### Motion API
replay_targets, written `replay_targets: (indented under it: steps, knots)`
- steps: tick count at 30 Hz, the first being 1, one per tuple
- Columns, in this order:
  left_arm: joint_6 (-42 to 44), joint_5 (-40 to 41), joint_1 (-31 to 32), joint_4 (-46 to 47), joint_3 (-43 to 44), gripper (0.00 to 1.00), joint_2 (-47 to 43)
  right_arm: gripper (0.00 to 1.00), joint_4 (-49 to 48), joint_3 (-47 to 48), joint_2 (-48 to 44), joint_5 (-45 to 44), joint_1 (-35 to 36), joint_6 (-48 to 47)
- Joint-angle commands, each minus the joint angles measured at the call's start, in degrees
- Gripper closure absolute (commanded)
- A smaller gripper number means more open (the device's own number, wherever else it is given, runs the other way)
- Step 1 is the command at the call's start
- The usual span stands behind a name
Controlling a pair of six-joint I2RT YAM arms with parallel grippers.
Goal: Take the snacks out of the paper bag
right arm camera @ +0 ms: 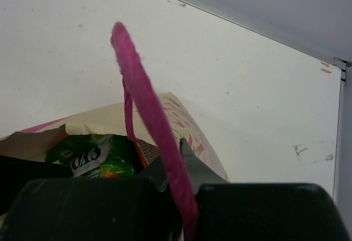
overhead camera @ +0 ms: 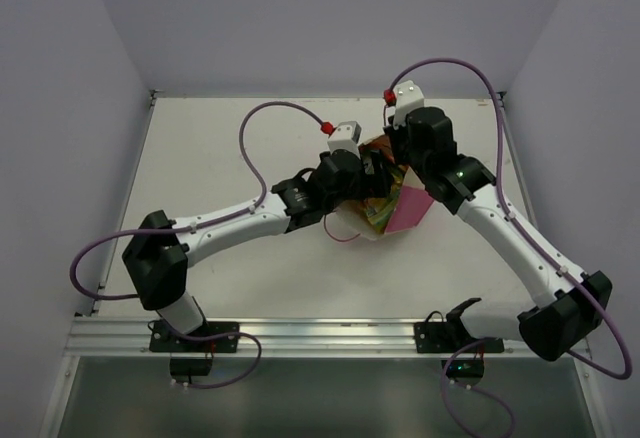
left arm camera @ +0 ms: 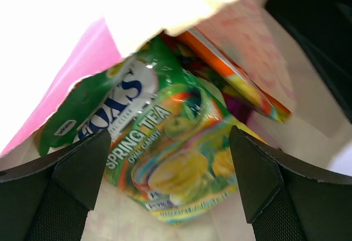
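Observation:
The paper bag (overhead camera: 408, 211) lies tilted mid-table with its mouth towards the arms. In the left wrist view its cream inside (left arm camera: 132, 219) and pink side (left arm camera: 82, 65) show. My left gripper (left arm camera: 168, 169) is open inside the mouth, its jaws on either side of the green-yellow snack packet (left arm camera: 165, 153) without closing on it. An orange packet (left arm camera: 236, 81) and a bit of purple packet (left arm camera: 237, 108) lie behind. My right gripper (right arm camera: 179, 164) is shut on the bag's rim at the pink cord handle (right arm camera: 146, 109). The other snacks are hidden.
The white table (overhead camera: 230, 148) has a metal rail along its near edge. Purple cables (overhead camera: 255, 148) loop over both arms. The bag's second cord handle (overhead camera: 345, 236) trails on the table just in front of the bag.

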State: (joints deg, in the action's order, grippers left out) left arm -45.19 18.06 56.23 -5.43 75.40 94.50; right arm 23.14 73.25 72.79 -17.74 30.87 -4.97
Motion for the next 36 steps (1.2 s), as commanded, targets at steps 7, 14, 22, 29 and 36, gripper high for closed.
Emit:
replay_targets:
  steps: [7, 14, 22, 29, 36]
  knots:
    - [-7.19, 7.69, -1.12, 4.28, 2.74, 0.03, 2.88, 1.00, -8.28, 0.84, -6.52, -0.11, 1.03, 6.73]
    - [-7.46, 6.81, -1.12, 8.33, 3.52, 0.03, 3.41, 1.00, -8.11, 0.14, -7.05, 0.69, 1.03, 7.69]
    - [-8.16, 7.42, -1.12, 2.97, 5.99, 0.24, 8.42, 1.00, -8.02, 0.05, -7.40, 0.43, 1.21, 7.61]
    - [-7.03, 6.72, -1.12, 1.30, 4.50, 0.97, 5.53, 1.00, -8.46, -0.92, -8.11, -1.07, 1.21, 6.73]
    - [-1.75, 5.93, -1.12, -0.80, 4.85, 1.00, -2.55, 1.00, -8.63, -1.97, -8.02, -3.27, 1.21, 5.50]
